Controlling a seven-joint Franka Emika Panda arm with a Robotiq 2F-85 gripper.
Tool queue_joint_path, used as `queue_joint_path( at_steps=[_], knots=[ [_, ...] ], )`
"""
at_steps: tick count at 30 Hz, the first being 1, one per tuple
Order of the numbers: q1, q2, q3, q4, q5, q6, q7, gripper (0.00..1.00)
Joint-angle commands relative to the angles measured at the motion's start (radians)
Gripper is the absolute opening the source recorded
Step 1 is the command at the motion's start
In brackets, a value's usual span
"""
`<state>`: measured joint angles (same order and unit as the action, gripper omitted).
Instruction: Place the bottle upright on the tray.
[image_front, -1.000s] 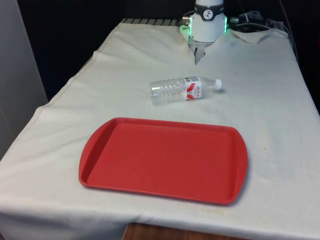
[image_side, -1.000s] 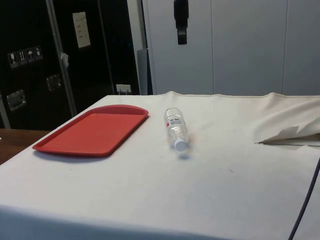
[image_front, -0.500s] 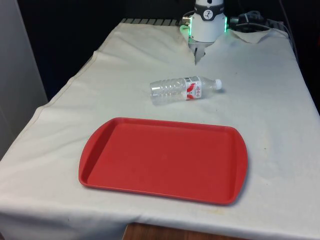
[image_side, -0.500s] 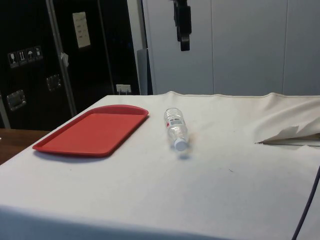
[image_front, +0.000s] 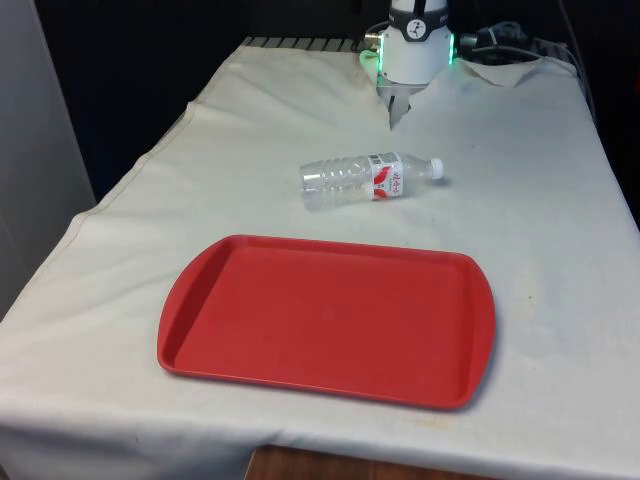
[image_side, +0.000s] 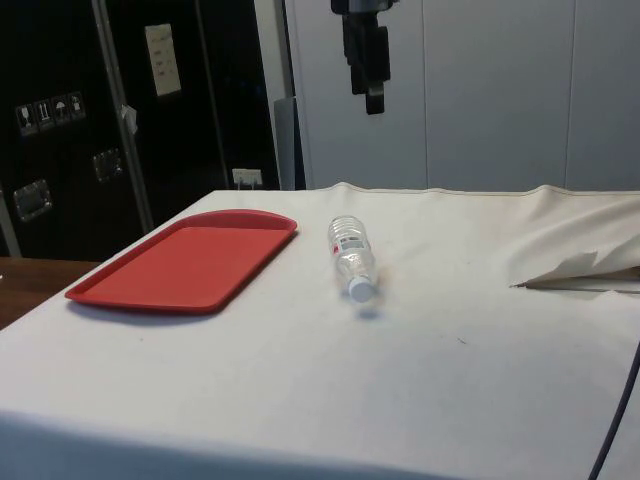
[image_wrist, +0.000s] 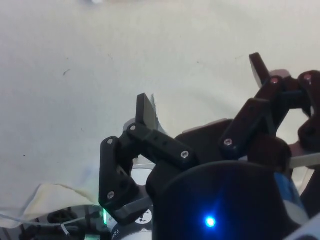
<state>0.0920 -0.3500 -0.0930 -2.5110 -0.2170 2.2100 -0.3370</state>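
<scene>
Tool (image_side: 374, 100) fingers spread, holding nothing, dropped a bit lower over the last second | bottle (image_front: 366, 179) on its side on table (image_front: 540, 200) beyond tray (image_front: 330, 318) | you're barely starting the approach

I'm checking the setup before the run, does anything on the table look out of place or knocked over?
The bottle lies on its side on the cloth, beyond the tray, cap toward the front view's right. Nothing looks spilled.
</scene>
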Motion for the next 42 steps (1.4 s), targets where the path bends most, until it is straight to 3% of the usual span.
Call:
queue_joint_path(
  at_steps=[1,33,42],
  knots=[
    [0.0,0.002,0.002,-0.006,-0.01,0.015,-0.008,1.0],
    [0.0,0.039,0.0,-0.032,-0.003,0.053,-0.219,1.0],
    [-0.001,0.053,0.003,-0.041,-0.028,0.076,-0.275,1.0]
  ],
)
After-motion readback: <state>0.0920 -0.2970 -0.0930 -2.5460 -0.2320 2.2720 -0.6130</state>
